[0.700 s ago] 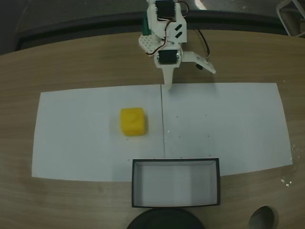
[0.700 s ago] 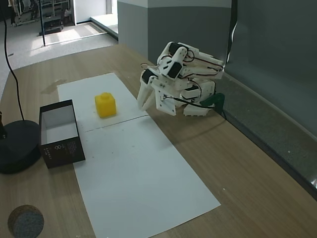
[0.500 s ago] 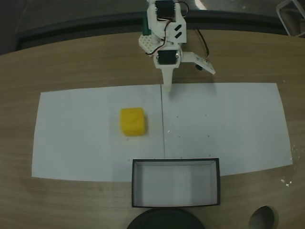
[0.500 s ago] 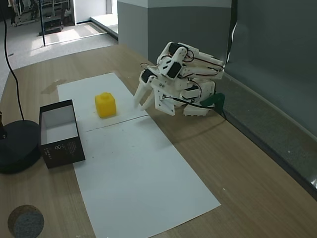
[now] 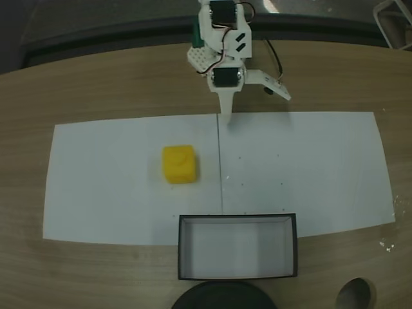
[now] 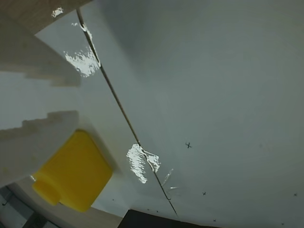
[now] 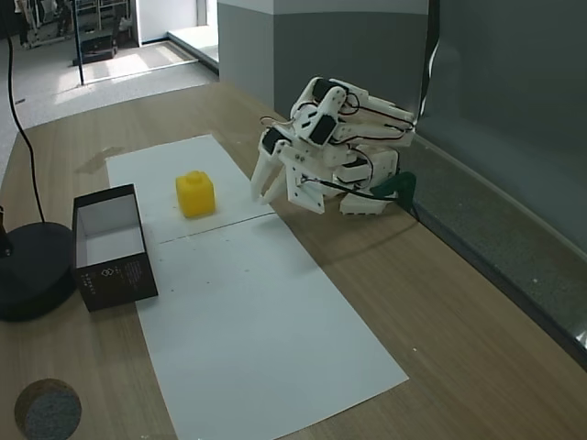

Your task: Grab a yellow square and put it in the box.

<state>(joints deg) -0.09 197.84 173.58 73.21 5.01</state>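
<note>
Sitting apart from gripper — yellow square (on paper).

Bright yellow square; black-walled, white-floored box; white paper (thin dark line across) on wood-grain table.

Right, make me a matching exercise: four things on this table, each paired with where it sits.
Things:
1. yellow square
2. box
3. gripper
4. dark round base

Places:
A. by the paper's far edge, nearly shut, nothing held
B. on bare wood beside the box
C. on the white paper, clear of the box
D. straddling the paper's near edge, empty

Pairs: 1-C, 2-D, 3-A, 4-B
</note>
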